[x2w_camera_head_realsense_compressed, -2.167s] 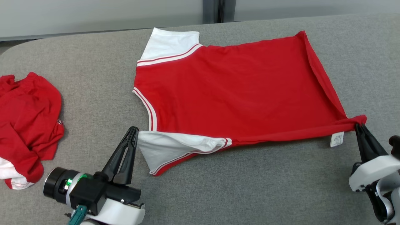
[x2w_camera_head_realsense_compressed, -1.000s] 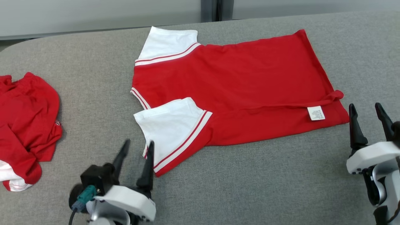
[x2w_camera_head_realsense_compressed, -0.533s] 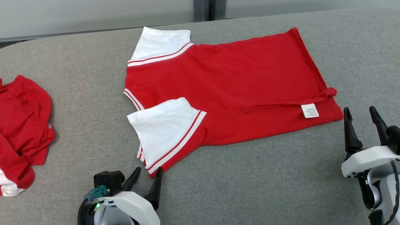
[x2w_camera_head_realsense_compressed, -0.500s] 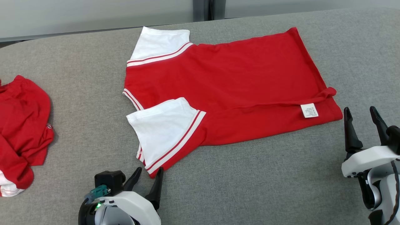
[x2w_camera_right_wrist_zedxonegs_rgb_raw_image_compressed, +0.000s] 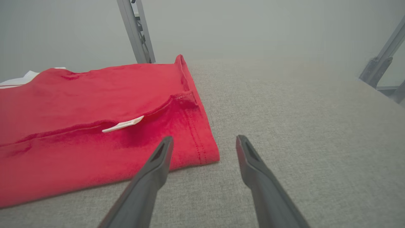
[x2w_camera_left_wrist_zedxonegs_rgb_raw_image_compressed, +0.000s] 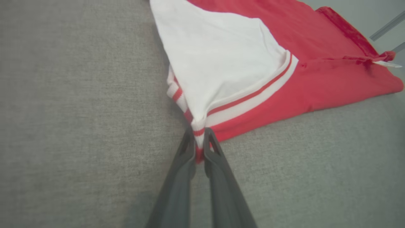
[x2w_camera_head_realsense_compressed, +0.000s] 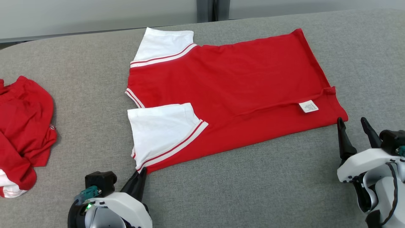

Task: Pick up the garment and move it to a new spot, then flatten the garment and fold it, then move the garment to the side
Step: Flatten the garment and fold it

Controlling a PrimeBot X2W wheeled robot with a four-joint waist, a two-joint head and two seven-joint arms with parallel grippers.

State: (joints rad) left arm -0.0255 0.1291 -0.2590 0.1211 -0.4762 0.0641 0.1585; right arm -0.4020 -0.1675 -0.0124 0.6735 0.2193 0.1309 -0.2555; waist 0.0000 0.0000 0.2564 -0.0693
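Observation:
The garment (x2w_camera_head_realsense_compressed: 234, 91) is a red shirt with white sleeves, lying spread on the grey table with its near long edge folded over. My left gripper (x2w_camera_head_realsense_compressed: 141, 174) is shut on the garment's near left corner, where the white sleeve (x2w_camera_left_wrist_zedxonegs_rgb_raw_image_compressed: 218, 63) meets its red-and-white striped trim. In the left wrist view the left gripper (x2w_camera_left_wrist_zedxonegs_rgb_raw_image_compressed: 198, 139) has the striped corner pinched between its fingers. My right gripper (x2w_camera_head_realsense_compressed: 351, 122) stands open just off the garment's near right corner. In the right wrist view the right gripper (x2w_camera_right_wrist_zedxonegs_rgb_raw_image_compressed: 204, 142) has its left fingertip over the red hem (x2w_camera_right_wrist_zedxonegs_rgb_raw_image_compressed: 193, 139) and its right one over bare table.
A second crumpled red garment (x2w_camera_head_realsense_compressed: 22, 126) lies at the table's left edge. A white label (x2w_camera_head_realsense_compressed: 308, 106) sits on the folded edge near the right corner. Grey table (x2w_camera_head_realsense_compressed: 253, 183) stretches along the front, and metal frame posts (x2w_camera_right_wrist_zedxonegs_rgb_raw_image_compressed: 136, 31) stand beyond the far edge.
My left gripper has shut on the sleeve corner. My right gripper has opened at the near right corner. The camera shifted slightly.

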